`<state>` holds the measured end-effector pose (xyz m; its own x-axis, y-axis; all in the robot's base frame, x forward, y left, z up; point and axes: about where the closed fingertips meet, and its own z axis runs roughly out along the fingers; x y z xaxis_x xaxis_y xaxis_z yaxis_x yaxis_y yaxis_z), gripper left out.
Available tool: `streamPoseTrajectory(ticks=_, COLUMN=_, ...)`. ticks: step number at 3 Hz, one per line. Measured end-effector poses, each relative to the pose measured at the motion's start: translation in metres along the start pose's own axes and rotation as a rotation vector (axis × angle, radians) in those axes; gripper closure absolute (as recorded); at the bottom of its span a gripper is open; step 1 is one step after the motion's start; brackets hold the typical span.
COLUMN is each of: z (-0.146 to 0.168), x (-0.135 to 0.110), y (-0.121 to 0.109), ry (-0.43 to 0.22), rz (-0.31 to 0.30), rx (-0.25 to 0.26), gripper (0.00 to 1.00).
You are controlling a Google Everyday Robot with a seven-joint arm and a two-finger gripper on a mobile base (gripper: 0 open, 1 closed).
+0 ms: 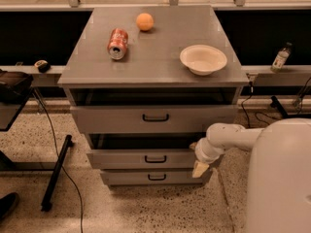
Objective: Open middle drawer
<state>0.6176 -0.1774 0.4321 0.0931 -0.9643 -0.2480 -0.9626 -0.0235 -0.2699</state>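
Three fronts: grey drawer panels are stacking down the face of the desk (92,62), each one carrying a small black bar handle at its centre.
Task item: the middle drawer (121,159) is sitting between the tallest front above and the shortest front below, and a dark gap is showing along its top edge.
Grasping part: the claw (199,168) is hanging at the right end of the middle drawer, its pale tip pointing down beside the lowest front.
Claw state: it is spread open; whether it is touching the panel cannot be told.
Arm: the white arm (228,136) is reaching leftward from the robot body (282,178) at lower right.
Desk top: a red can (117,43) is lying on its side at the left, an orange (145,22) is resting just behind it, and a white bowl (203,59) is sitting upright near the right edge, well apart from both.
Side ledge: a small bottle (280,57) is standing to the right of the desk.
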Motion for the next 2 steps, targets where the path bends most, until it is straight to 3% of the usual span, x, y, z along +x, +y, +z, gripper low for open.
streamPoseTrajectory(ticks=2, z=0.001, x=-0.028, y=0.048, ry=-0.022, rz=-0.064, rx=-0.091, gripper=0.28)
